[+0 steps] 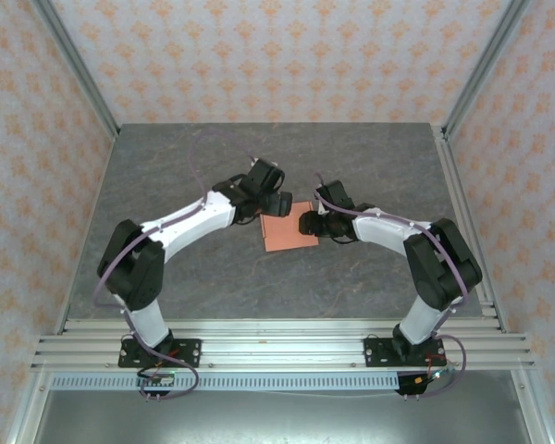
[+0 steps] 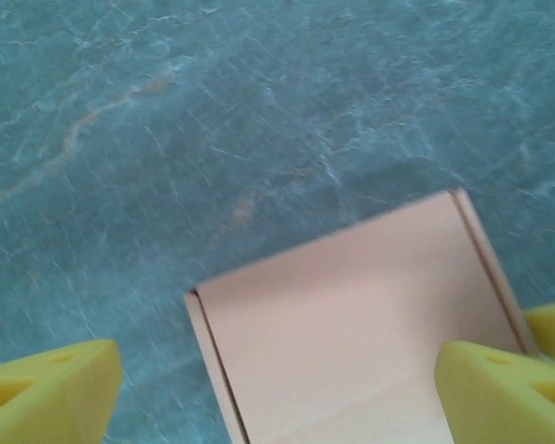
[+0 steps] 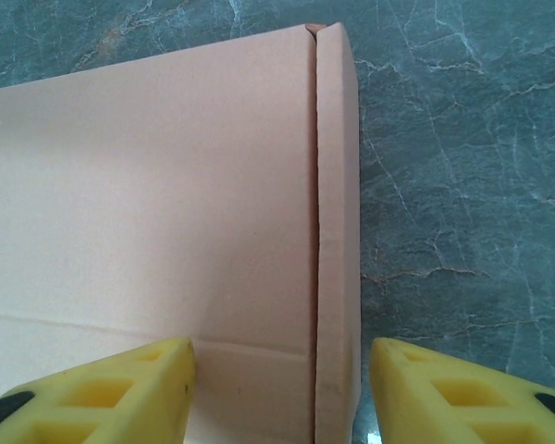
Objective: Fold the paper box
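The paper box point(image 1: 287, 231) is a salmon-orange closed, flat rectangular box lying on the grey marbled table, mid-table between the two arms. My left gripper point(image 1: 279, 202) hangs over its far-left corner. In the left wrist view the box point(image 2: 351, 314) lies below the left gripper point(image 2: 277, 398), whose yellow fingers point(image 2: 46, 393) stand wide apart and open, the left one over bare table. My right gripper point(image 1: 310, 224) is at the box's right edge. In the right wrist view its jaws point(image 3: 282, 388) straddle the box's folded side strip point(image 3: 338, 231) with gaps on both sides, open.
The grey table point(image 1: 213, 166) is boxed in by patterned walls and metal corner posts point(image 1: 74, 65). An aluminium rail point(image 1: 277, 347) with both arm bases runs along the near edge. Bare table lies all round the box.
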Robot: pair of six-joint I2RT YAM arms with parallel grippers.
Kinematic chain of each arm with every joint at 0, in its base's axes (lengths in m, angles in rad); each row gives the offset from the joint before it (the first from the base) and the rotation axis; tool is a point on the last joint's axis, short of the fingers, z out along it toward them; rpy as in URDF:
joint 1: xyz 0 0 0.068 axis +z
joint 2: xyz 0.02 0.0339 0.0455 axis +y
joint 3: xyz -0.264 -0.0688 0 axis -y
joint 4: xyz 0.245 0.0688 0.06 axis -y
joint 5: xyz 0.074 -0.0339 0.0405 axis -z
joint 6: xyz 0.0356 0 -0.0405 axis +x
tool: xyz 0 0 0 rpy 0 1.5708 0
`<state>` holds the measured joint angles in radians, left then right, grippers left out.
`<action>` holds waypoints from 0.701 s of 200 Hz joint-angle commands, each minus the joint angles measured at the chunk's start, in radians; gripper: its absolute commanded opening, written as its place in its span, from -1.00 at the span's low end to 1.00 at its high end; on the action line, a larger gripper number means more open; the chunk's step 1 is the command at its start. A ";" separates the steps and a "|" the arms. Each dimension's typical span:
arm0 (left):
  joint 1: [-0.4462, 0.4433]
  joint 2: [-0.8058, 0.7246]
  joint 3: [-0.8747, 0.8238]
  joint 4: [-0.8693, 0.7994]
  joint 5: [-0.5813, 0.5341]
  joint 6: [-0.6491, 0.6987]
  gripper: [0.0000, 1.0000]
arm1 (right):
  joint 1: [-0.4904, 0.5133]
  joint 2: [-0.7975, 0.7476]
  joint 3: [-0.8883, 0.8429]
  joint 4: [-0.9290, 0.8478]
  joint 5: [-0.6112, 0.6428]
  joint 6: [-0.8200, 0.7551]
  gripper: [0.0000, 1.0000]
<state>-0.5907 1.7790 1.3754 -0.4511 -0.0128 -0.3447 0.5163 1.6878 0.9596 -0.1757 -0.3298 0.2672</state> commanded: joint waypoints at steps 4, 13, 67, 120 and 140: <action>0.043 0.099 0.107 -0.106 0.068 0.097 0.67 | 0.010 -0.016 0.006 -0.054 0.019 -0.017 0.14; 0.046 0.138 0.144 -0.120 0.083 0.105 0.54 | 0.010 -0.022 0.005 -0.054 0.024 -0.016 0.17; 0.051 0.311 0.284 -0.194 0.116 0.123 0.39 | 0.010 -0.081 -0.008 -0.061 0.025 -0.018 0.28; 0.063 0.365 0.326 -0.219 0.120 0.125 0.36 | 0.013 -0.174 -0.068 -0.072 0.017 0.011 0.33; 0.064 0.368 0.336 -0.226 0.128 0.127 0.35 | 0.024 -0.226 -0.131 -0.054 0.036 0.049 0.31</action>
<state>-0.5358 2.1311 1.6798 -0.6170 0.1032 -0.2359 0.5217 1.5276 0.8982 -0.2180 -0.3241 0.2726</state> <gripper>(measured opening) 0.680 0.664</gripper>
